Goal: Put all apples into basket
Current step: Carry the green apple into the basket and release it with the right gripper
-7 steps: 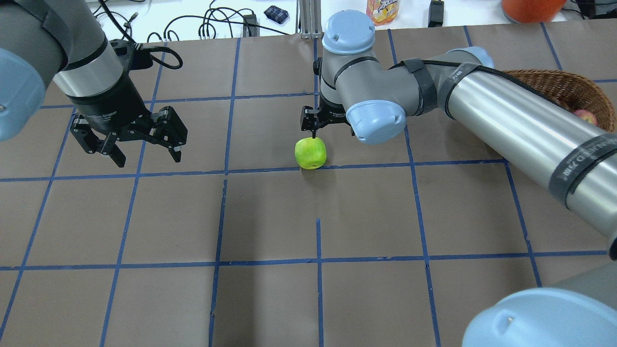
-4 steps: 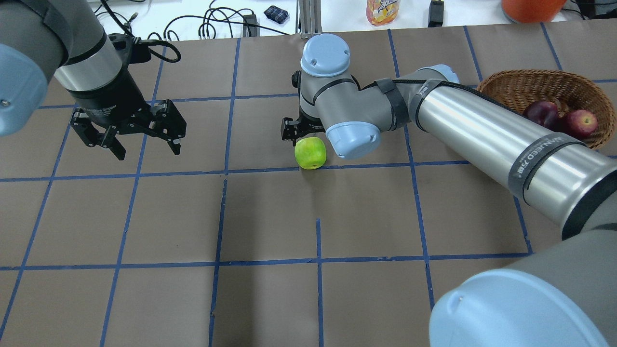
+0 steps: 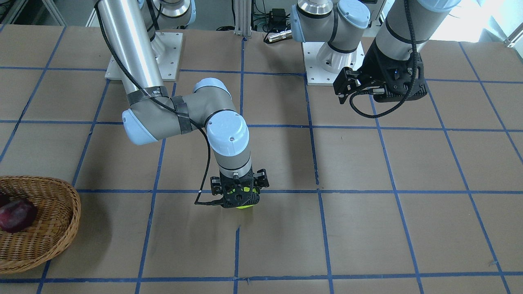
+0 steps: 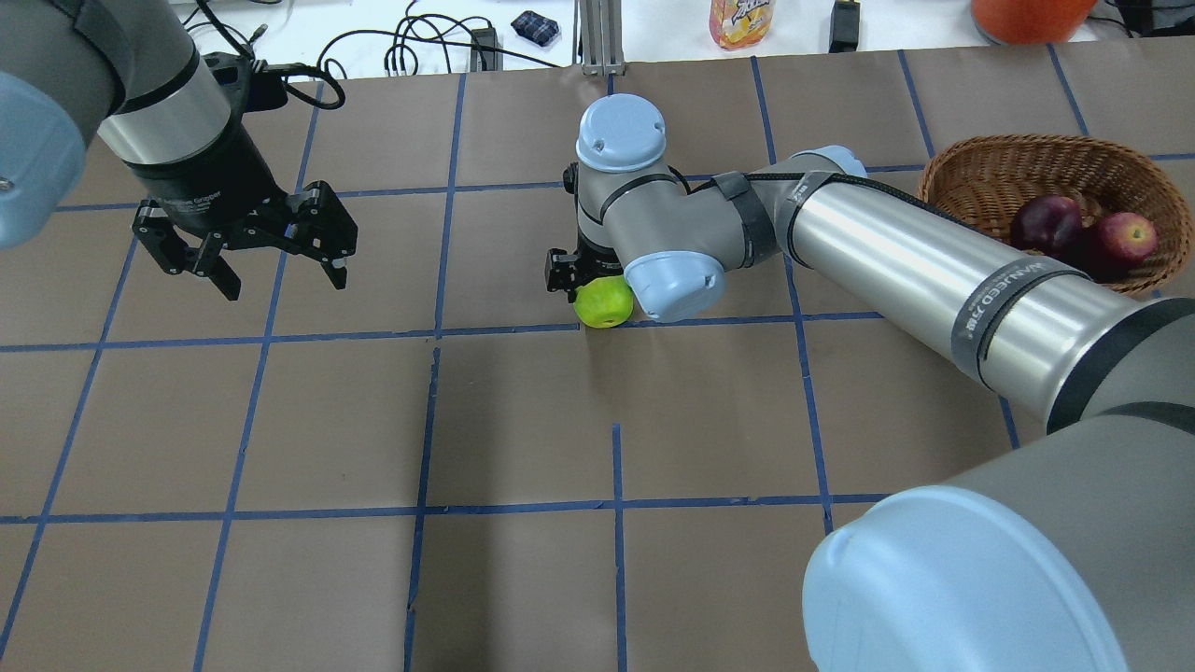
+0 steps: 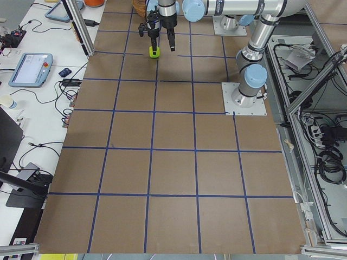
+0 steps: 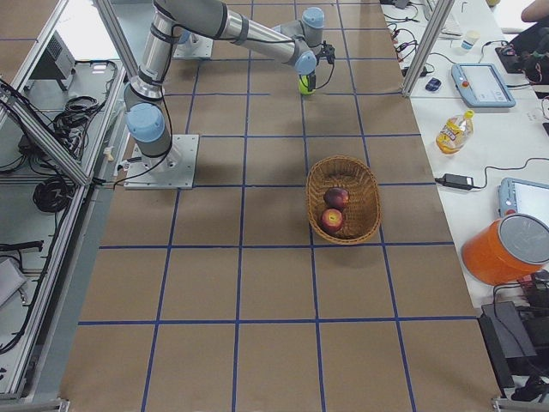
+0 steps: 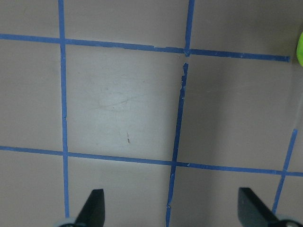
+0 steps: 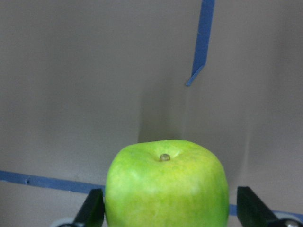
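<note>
I'm watching the right gripper (image 8: 170,210) straddling the green apple (image 8: 165,184), spread, centre of the overhead frame; the left gripper (image 4: 283,285) is hanging spread upper left; the red apple (image 4: 1127,236) and maroon apple (image 4: 1046,222) are lying in the basket (image 4: 1027,149), upper right

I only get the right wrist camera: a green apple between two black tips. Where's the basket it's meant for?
Observer: The basket stands apart from the green apple, off to the robot's right.
Operator: Is anything inside it?
Observer: Two apples, a dark maroon apple and a red apple.
Operator: What's the other arm doing?
Observer: The left gripper hangs open, well off to the other side of the green apple.
</note>
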